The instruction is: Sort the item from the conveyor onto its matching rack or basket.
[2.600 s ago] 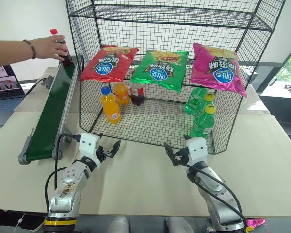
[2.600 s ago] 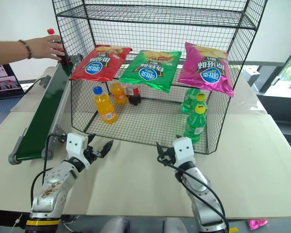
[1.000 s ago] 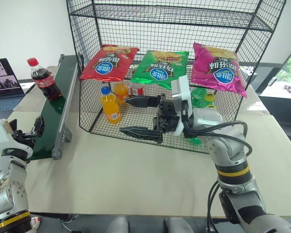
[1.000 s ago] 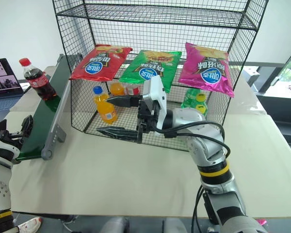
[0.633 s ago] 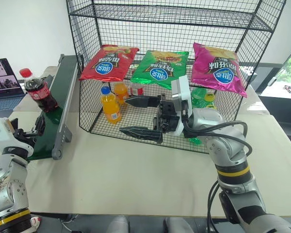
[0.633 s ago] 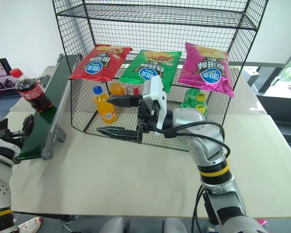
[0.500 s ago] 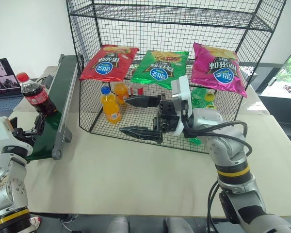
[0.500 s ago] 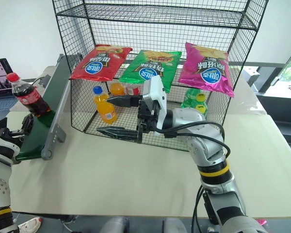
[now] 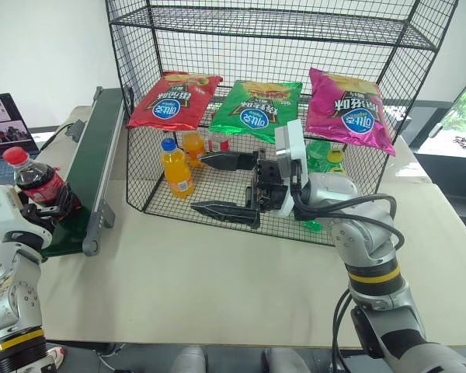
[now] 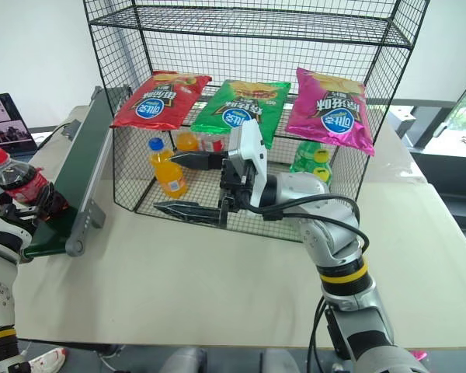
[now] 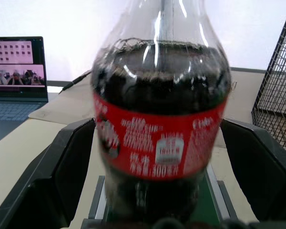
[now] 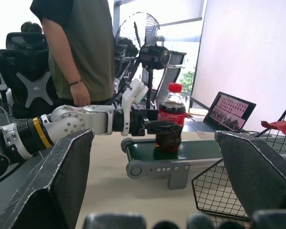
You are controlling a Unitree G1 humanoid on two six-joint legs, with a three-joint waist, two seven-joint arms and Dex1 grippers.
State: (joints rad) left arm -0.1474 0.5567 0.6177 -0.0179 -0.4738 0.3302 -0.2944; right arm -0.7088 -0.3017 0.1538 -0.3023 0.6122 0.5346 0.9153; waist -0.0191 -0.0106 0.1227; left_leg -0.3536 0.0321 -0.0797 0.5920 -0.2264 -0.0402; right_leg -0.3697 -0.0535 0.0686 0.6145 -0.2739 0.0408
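Observation:
The item, a cola bottle [image 9: 37,183] with a red cap and red label, stands at the near end of the dark green conveyor [image 9: 91,159], leaning a little. My left gripper [image 9: 51,205] is open at that belt end, and the bottle [image 11: 159,143] stands between its two black fingers [image 11: 62,171], which lie close to its sides. My right gripper [image 9: 204,184] hangs open and empty in front of the black wire basket [image 9: 359,203], pointing toward the conveyor. In the right wrist view the bottle [image 12: 169,117] shows on the belt.
The basket holds orange-soda bottles [image 9: 175,168], a cola bottle [image 9: 219,144] and green bottles [image 9: 323,155]. Three chip bags [image 9: 260,109] lie on the slanted tier above. A laptop [image 9: 6,124] sits at far left. A person [image 12: 76,47] stands beyond the conveyor.
The cola bottle has ridden down the belt to its near end and come between my left gripper's fingers. Neither arm has moved in the last second.

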